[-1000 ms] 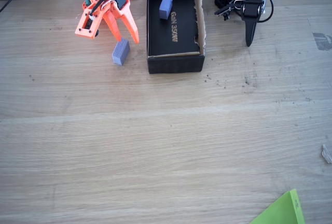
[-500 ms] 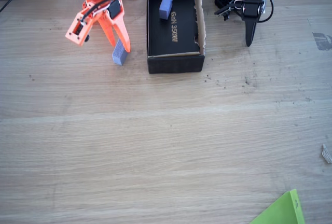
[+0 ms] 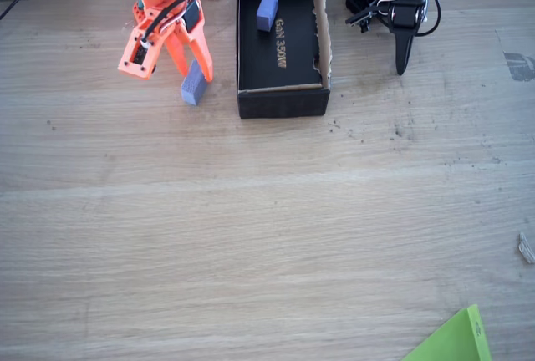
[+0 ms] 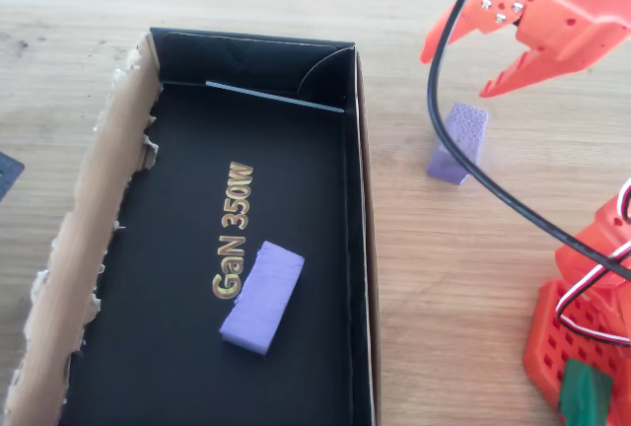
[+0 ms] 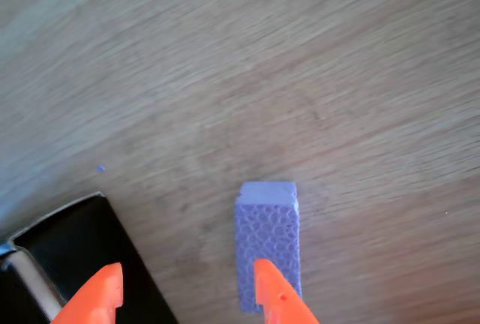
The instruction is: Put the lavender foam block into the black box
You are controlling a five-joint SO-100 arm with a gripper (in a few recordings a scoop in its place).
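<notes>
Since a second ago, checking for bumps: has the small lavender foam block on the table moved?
No. The small lavender foam block sits at the same spot left of the long black cardboard box.

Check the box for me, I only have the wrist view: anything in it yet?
Observer: Yes. A second block lies flat on the box floor, by the gold lettering.
Operator: Where's my block relative to the box?
Observer: In the fixed view the block stands on the table just left of the box, near its front corner, not touching it.
Operator: Pincer height?
Observer: The overhead view shows the pincer open, its tips just above the block's top, not around it.
</notes>
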